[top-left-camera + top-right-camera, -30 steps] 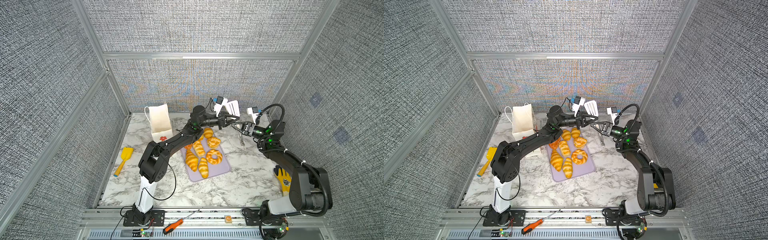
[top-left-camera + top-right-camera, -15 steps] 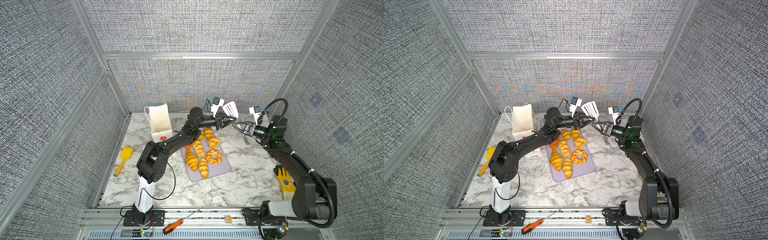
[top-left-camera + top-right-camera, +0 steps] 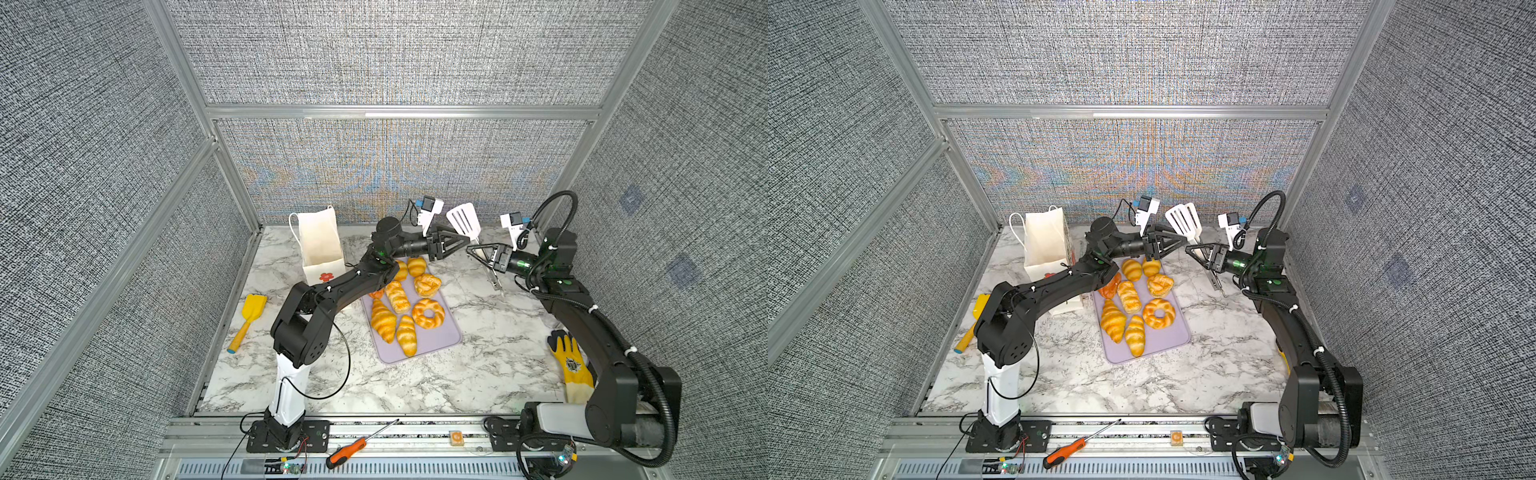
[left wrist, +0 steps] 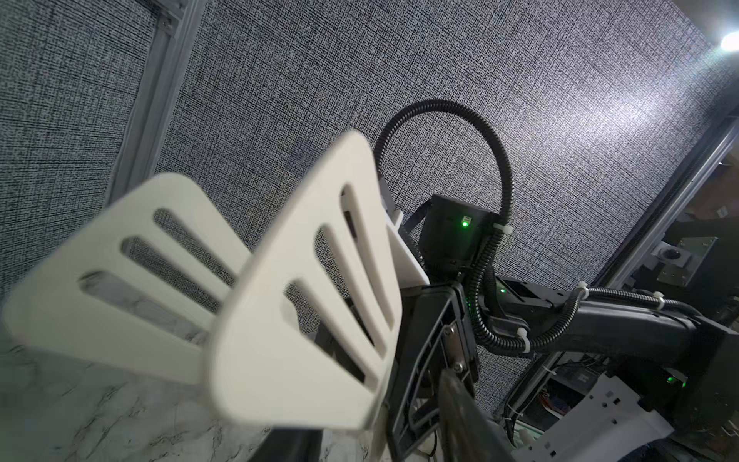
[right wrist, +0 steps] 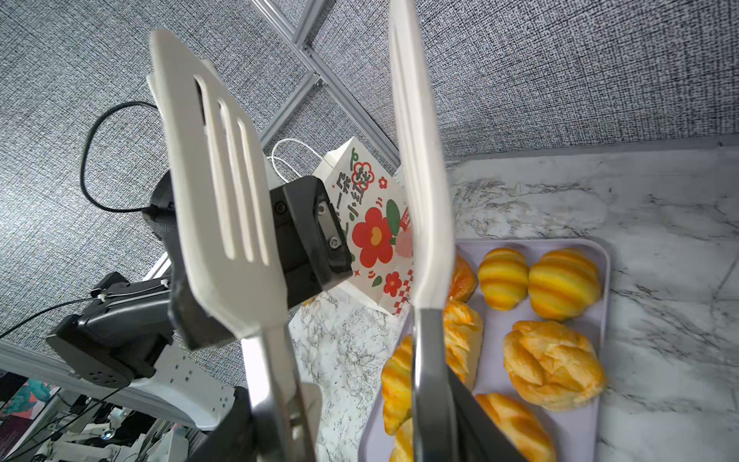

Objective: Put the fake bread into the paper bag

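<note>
- Right gripper [image 3: 471, 249] was clamped on the metal arms of the white slotted tongs [image 3: 463, 218]. It held them off the tabletop, heads tilted up toward the back wall. The right wrist view showed the two blades apart.
- Left gripper [image 3: 466, 240] sat almost tip to tip with the right one, just beside the tongs' neck. Its jaws stood about half open; couldn't tell whether they touched the tongs.
- Fake bread [image 3: 397, 296]: eight pieces, all on the lavender tray [image 3: 440, 345] mid-tabletop. The reddish-brown croissant [image 3: 1111, 286] was half hidden under the left forearm.
- Both grippers hung in the air past the tray's far right corner. The bread lay below them toward the near edge, clear of both.
- Paper bag [image 3: 320, 245] stood upright, mouth open, near the tabletop's far left corner. It was left of the tray's far end, well apart from both grippers.
- Yellow toy spatula [image 3: 249, 320] lay at the left edge, work glove [image 3: 571, 365] at the right edge.
</note>
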You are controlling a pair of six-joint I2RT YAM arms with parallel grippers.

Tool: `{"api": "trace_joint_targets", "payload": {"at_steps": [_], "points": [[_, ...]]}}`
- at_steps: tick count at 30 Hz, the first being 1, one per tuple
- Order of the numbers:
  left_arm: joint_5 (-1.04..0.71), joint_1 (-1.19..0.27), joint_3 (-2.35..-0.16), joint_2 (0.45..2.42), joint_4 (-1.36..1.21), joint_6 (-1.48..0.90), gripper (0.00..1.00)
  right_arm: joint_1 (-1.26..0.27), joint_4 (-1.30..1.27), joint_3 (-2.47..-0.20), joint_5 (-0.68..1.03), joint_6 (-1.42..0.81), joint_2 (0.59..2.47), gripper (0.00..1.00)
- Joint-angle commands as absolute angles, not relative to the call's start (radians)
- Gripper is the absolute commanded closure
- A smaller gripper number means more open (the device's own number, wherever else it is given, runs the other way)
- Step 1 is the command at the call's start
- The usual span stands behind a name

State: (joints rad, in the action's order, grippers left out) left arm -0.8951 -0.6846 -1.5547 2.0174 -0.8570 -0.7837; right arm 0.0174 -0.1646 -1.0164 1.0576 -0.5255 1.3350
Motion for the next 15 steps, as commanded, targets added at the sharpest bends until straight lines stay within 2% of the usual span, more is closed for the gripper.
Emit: {"api": "trace_joint_targets", "payload": {"at_steps": [1,7,15], "points": [[-0.866,-0.674,-1.529,1.994,-0.848,-0.766,0.48,0.024,-0.056,-1.036,1.024,-0.44,1.329,0.44],[-0.825,-0.649,-1.47,1.953,-0.832,-0.763,0.45,0.028,0.075,-1.064,0.981,-0.349,1.316,0.44],[-0.779,-0.64,-1.439,1.928,-0.731,-0.705,0.4,0.035,0.27,-1.108,0.841,-0.226,1.314,0.45]]}}
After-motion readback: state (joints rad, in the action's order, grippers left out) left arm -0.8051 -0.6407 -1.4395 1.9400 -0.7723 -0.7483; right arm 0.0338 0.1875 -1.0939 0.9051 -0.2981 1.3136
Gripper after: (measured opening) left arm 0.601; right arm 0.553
